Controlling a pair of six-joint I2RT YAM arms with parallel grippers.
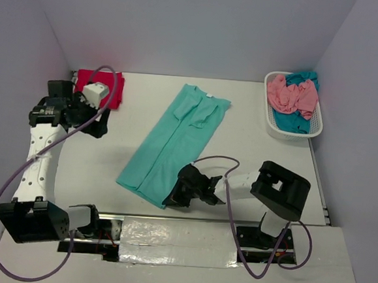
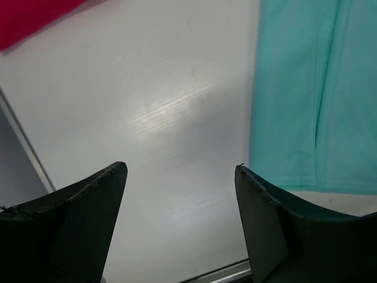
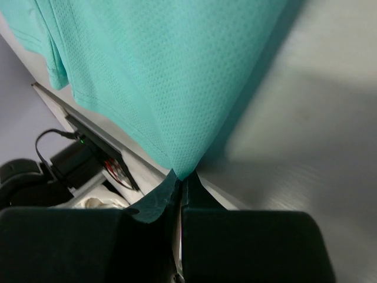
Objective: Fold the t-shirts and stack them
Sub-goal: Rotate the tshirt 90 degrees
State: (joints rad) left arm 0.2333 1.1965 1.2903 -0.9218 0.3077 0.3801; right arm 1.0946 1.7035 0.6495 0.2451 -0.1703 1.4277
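In the middle of the table (image 1: pixel 253 160): the mint-teal shirt (image 1: pixel 176 140) lies as a long narrow strip, sides and sleeves turned in, running from far right to near left.
Right gripper (image 3: pixel 178 183): fingers pinched fully together on the near hem corner of the mint-teal shirt.
Left gripper (image 2: pixel 179 171): fingers spread wide, nothing between them, over bare table between the two shirts.
Done, by appearance: the red shirt (image 1: pixel 86 78) sits folded at the far-left corner.
In hand: lengthwise fold is made; I judge the crosswise fold comes next.
Left: the pink shirt (image 1: pixel 285 95) and teal-blue shirt (image 1: pixel 294 120) sit crumpled in the basket (image 1: pixel 294 133) at far right; no stack yet.
Right wrist view only: the pinch itself, cloth edge running into the closed tips.
Top view only: basket contents and overall layout.
Left wrist view only: the clear gap between its own fingers.
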